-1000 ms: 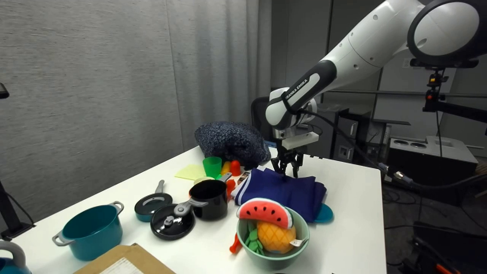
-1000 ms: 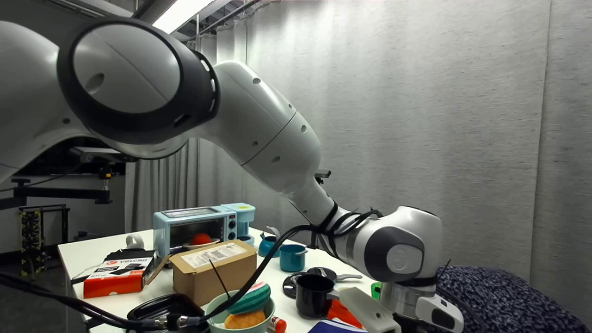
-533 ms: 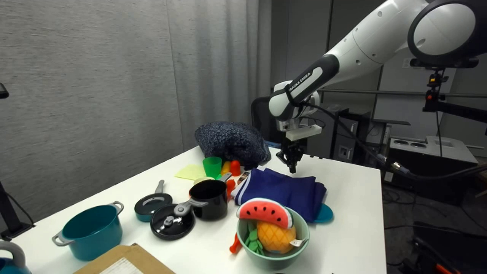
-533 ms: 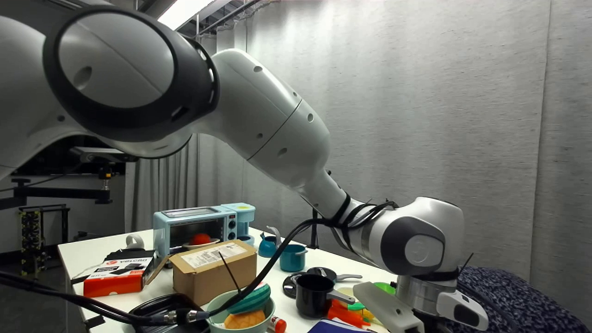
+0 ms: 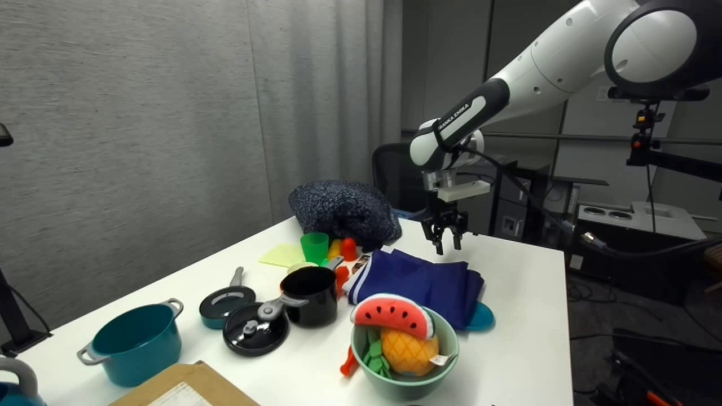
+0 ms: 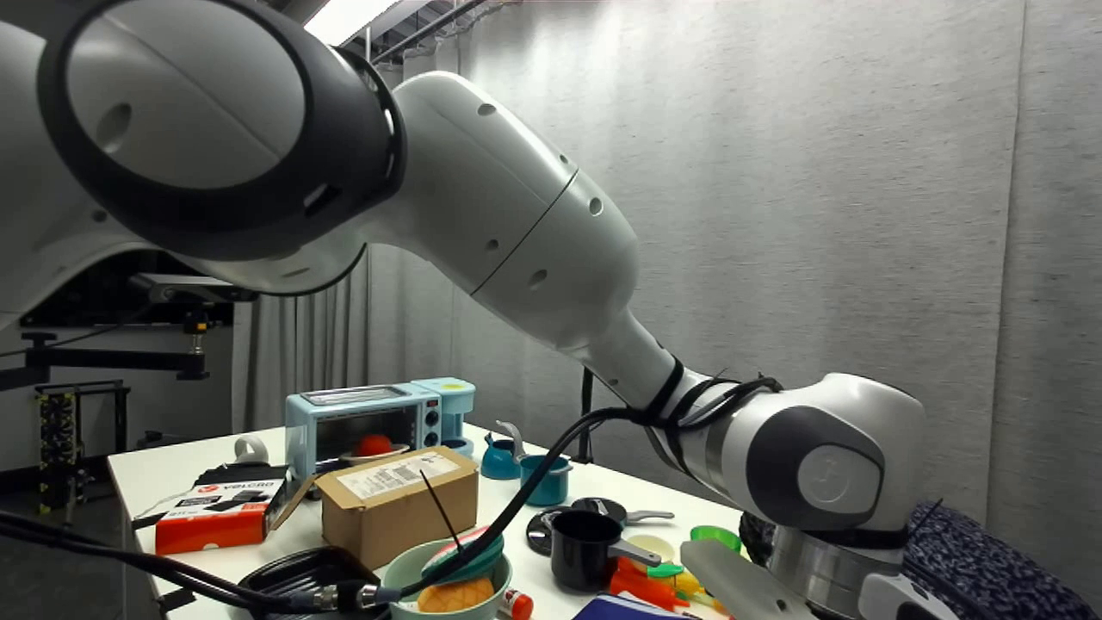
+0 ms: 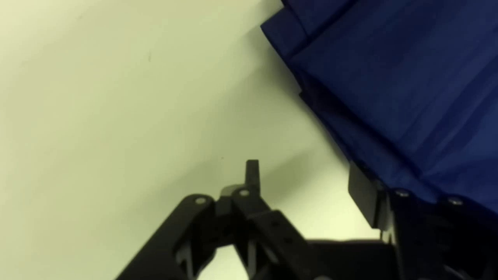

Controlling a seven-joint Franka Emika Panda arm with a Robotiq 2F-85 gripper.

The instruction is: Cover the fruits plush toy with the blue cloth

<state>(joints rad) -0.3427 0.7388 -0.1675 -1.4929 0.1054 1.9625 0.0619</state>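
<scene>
Robot's gripper (image 5: 448,248) has moved away from the blue cloth (image 5: 417,282); its fingers (image 7: 252,174) stand spread near the cloth's edge.

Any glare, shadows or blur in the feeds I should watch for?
Wrist view: yellowish tint on the table, soft shadows beside the blue cloth and near the gripper, which looks slightly blurred. In an exterior view, the ceiling light is blown out white.

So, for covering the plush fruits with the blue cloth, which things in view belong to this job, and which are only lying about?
For the job:
blue cloth
watermelon plush
pineapple plush
green bowl holding them
pincer

Only lying about:
dark navy mound
black pot
teal pot
cardboard box
green cup
light-blue oven
</scene>
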